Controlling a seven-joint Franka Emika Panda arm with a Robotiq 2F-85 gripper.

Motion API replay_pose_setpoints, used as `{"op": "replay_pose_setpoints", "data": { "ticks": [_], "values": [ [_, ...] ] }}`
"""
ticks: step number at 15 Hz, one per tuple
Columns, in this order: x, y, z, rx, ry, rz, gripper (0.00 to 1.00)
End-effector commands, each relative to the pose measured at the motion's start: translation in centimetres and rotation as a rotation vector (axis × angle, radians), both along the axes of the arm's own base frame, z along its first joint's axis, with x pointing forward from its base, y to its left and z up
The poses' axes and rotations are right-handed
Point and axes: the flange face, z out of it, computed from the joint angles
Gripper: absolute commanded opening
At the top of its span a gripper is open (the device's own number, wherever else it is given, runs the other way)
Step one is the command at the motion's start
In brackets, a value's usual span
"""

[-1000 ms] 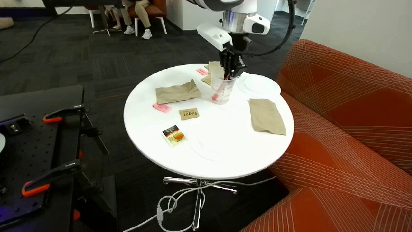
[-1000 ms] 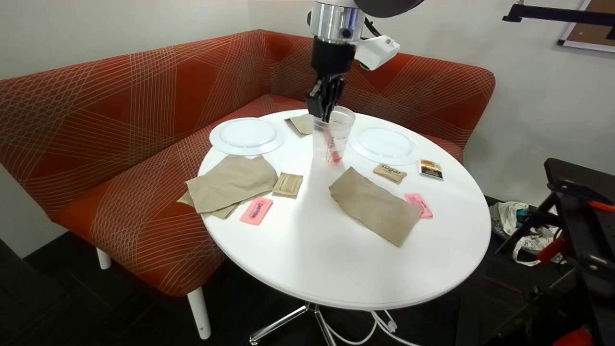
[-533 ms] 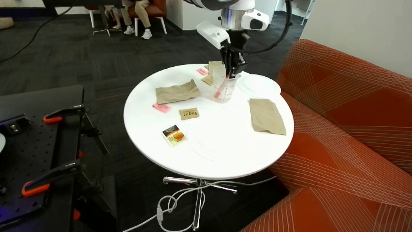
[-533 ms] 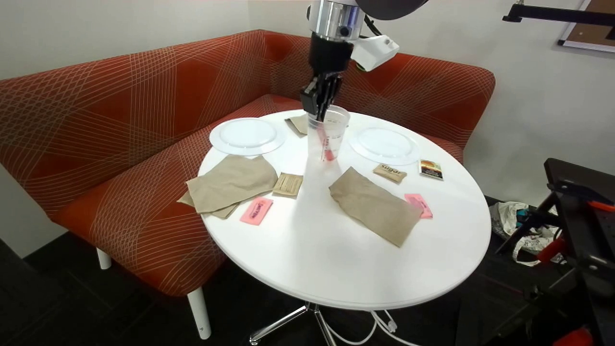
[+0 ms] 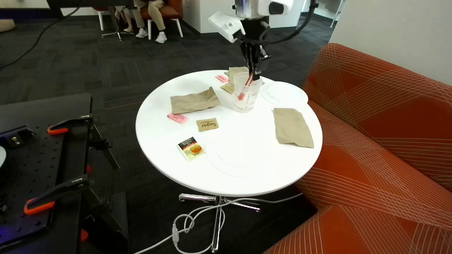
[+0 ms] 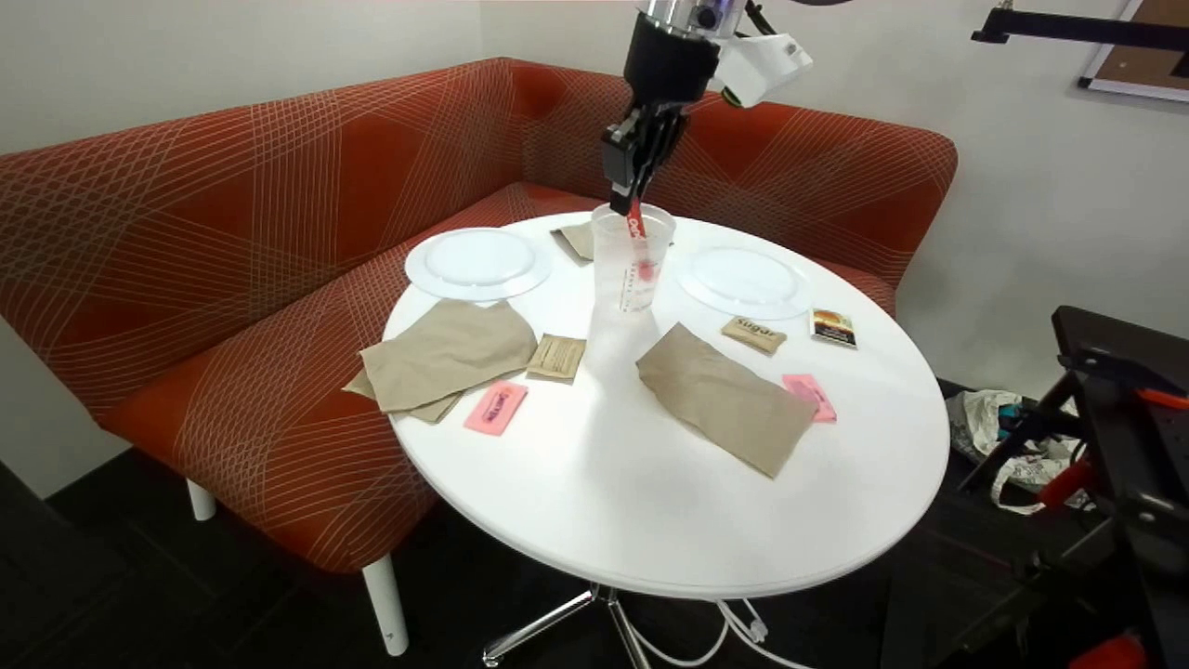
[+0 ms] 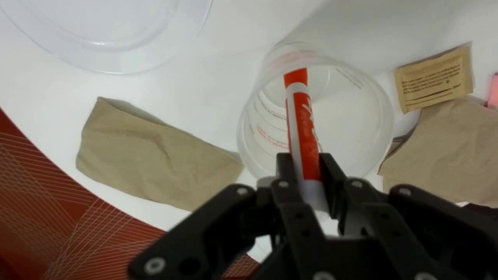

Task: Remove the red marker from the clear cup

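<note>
The clear cup [image 5: 249, 100] stands upright on the white table in both exterior views [image 6: 613, 279]. The red marker [image 7: 305, 124] has a white band and a red cap, and leans at a slant. My gripper [image 7: 305, 165] is shut on the marker's upper end, one finger on each side. In both exterior views the gripper [image 5: 255, 76] is at the cup's rim height or just above it. The marker [image 6: 635, 221] runs from the fingertips down into the cup. Its lower red end is inside the cup, above the bottom.
Tan cloths lie on both sides of the cup [image 7: 155, 151], [image 7: 447, 155]. A clear plate [image 6: 478, 263] and another plate [image 6: 746, 282] are near. Sugar packets [image 5: 207, 124], pink packets [image 5: 177, 118] and a tea packet [image 5: 190, 148] lie on the table [image 5: 162, 95]. A red sofa [image 5: 370, 141] borders it.
My gripper has risen out of the cup with the marker held, and the marker's lower end has lifted off the cup's bottom. The cup shifted slightly earlier, then stayed put.
</note>
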Motion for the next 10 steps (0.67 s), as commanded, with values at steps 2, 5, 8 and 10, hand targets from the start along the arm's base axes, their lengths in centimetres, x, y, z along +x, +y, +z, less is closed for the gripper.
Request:
{"op": "replay_pose_setpoints", "data": {
  "ticks": [2, 5, 8, 10],
  "values": [
    [-3.9, -0.2, 4.1, -0.019, -0.066, 0.013, 0.05],
    [-5.9, -0.2, 6.7, -0.039, -0.116, 0.036, 0.05],
    [-7.5, 0.1, 9.3, -0.064, -0.187, 0.066, 0.05],
    [-8.5, 0.8, 10.8, -0.08, -0.234, 0.103, 0.05]
  ]
}}
